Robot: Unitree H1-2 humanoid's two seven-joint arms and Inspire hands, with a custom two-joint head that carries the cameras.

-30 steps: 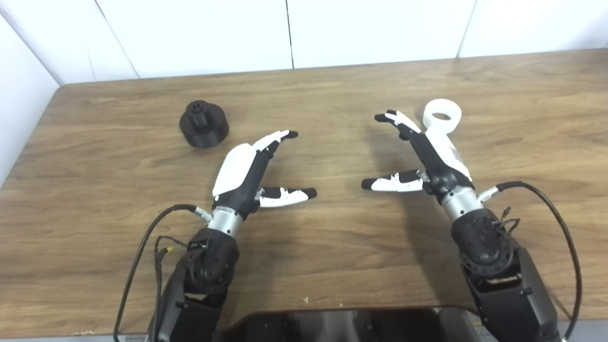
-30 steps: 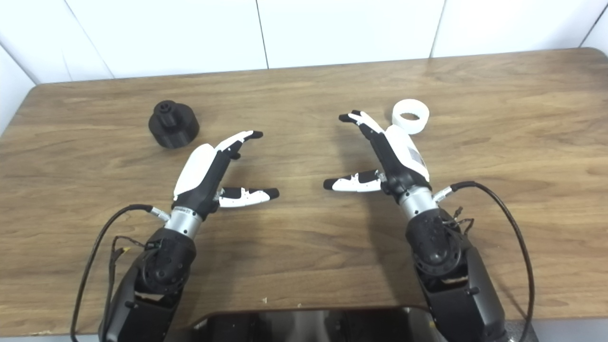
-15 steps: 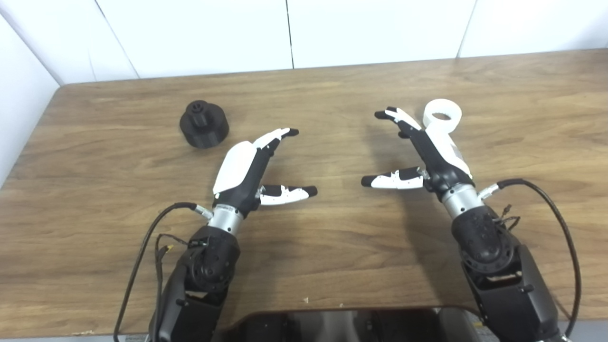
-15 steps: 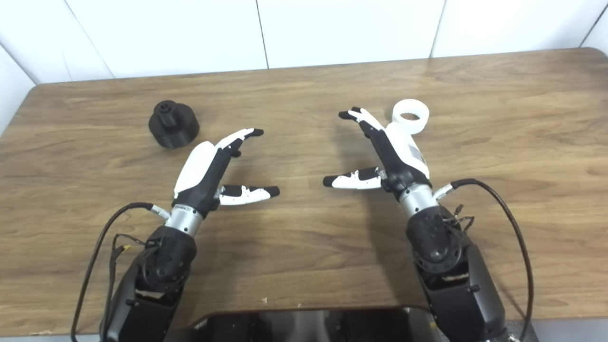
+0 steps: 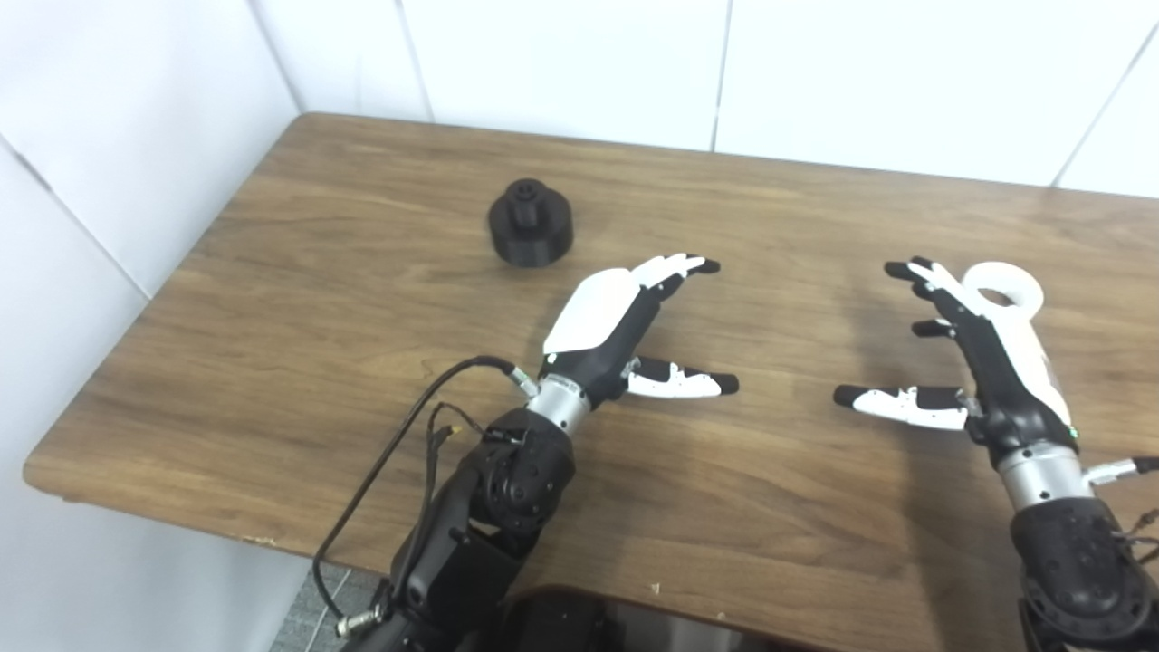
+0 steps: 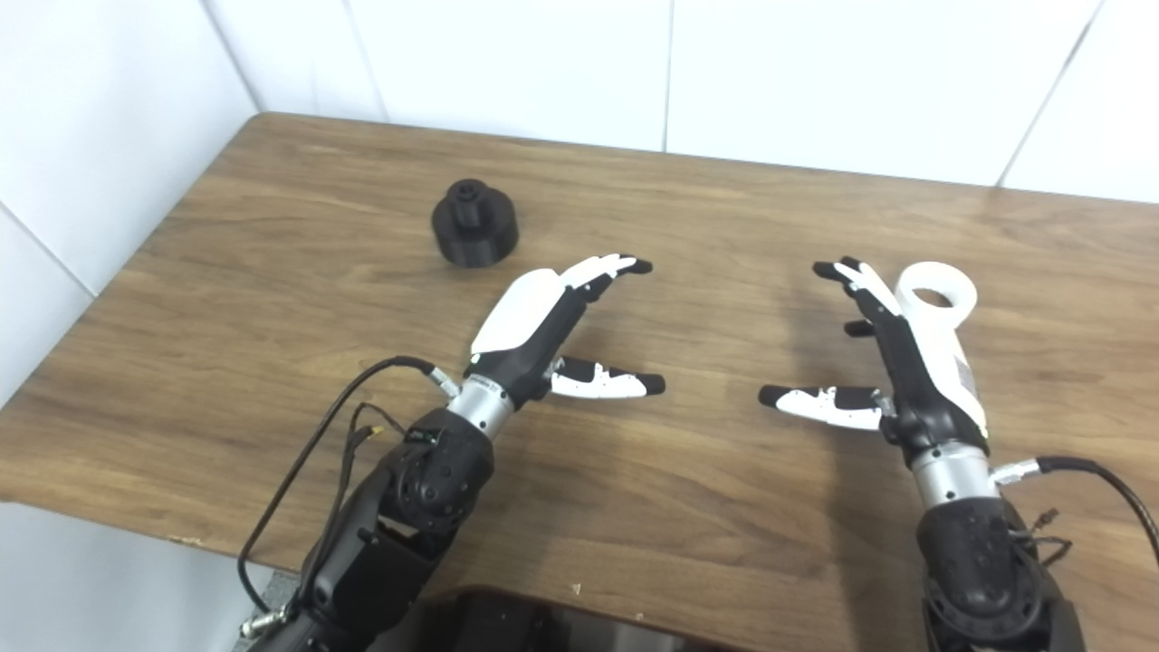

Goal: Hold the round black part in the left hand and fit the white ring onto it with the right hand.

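Left eye view showed both hands empty above the wooden table (image 5: 299,299), nothing yet grasped. The left hand (image 5: 605,317) hovered with its fingers (image 5: 675,265) extended and spread from the thumb, holding nothing. The round black part (image 5: 531,234), a squat disc with a small raised hub on top, stood upright on the table beyond and to the left of that hand, near but apart from it. The right hand (image 5: 982,358) was likewise spread wide, thumb stuck out toward the centre, clasping nothing. The white ring (image 5: 1001,287) lay flat just beside that hand's knuckles; from this angle it could not be told whether the back of the hand touched it.

The step in hand seemed to be the first reach, so the task was barely begun. To do it well, the left hand should probably swing left and forward, come down over the black part from above or the side, and close on the wide lower body, leaving the hub clear. The right hand would need to shift a little outward so that fingers and thumb straddled the ring's wall instead of nudging it away; a light ring could slide on the smooth wood
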